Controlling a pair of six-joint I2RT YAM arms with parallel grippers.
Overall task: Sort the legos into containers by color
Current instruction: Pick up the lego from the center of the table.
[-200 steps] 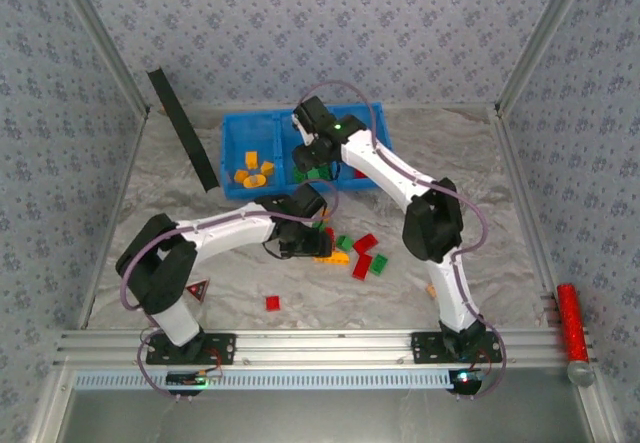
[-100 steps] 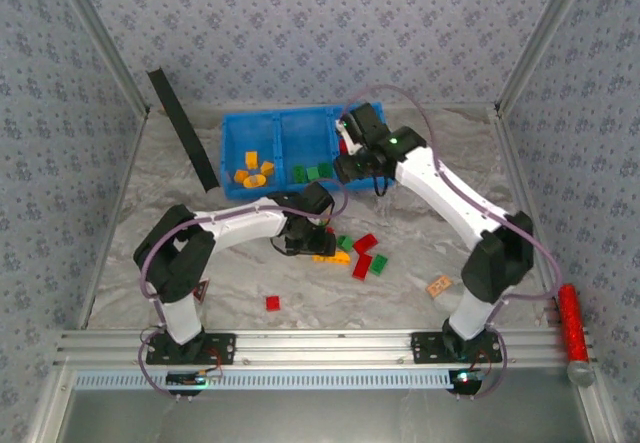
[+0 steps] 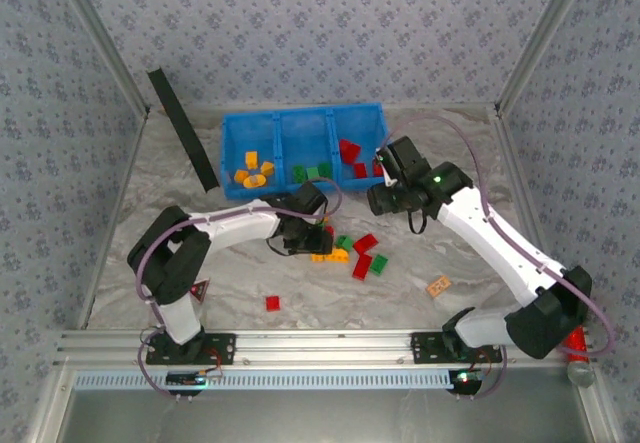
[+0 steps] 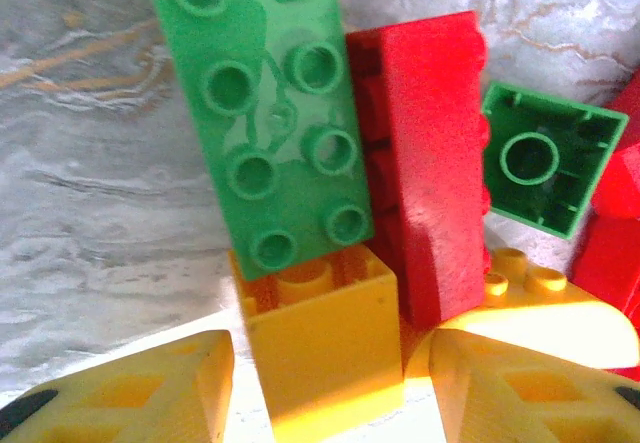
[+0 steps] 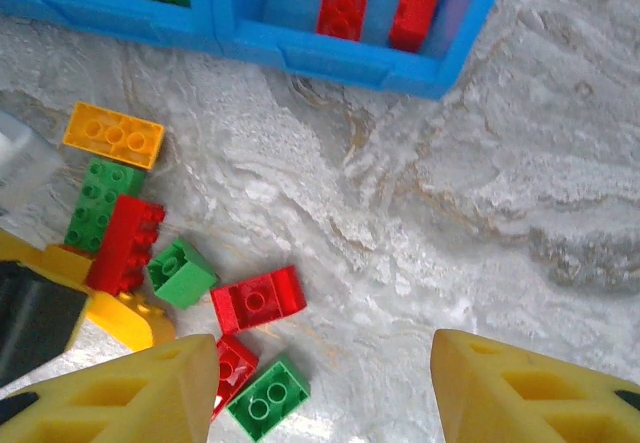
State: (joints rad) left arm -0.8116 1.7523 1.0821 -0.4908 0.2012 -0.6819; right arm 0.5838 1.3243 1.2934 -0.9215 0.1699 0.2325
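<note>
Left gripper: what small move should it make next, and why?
Probably close the left gripper on the yellow brick. It sits between the fingers with a narrow gap on each side, so it seems not gripped yet. The green brick and red brick crowd it, so close gently.

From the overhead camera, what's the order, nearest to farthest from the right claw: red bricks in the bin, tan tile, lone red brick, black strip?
From the right gripper:
1. Red bricks, in the blue bin, right compartment, just beyond it.
2. Tan tile, toward the front right.
3. Lone red brick, front left.
4. Black strip, far left corner.
</note>
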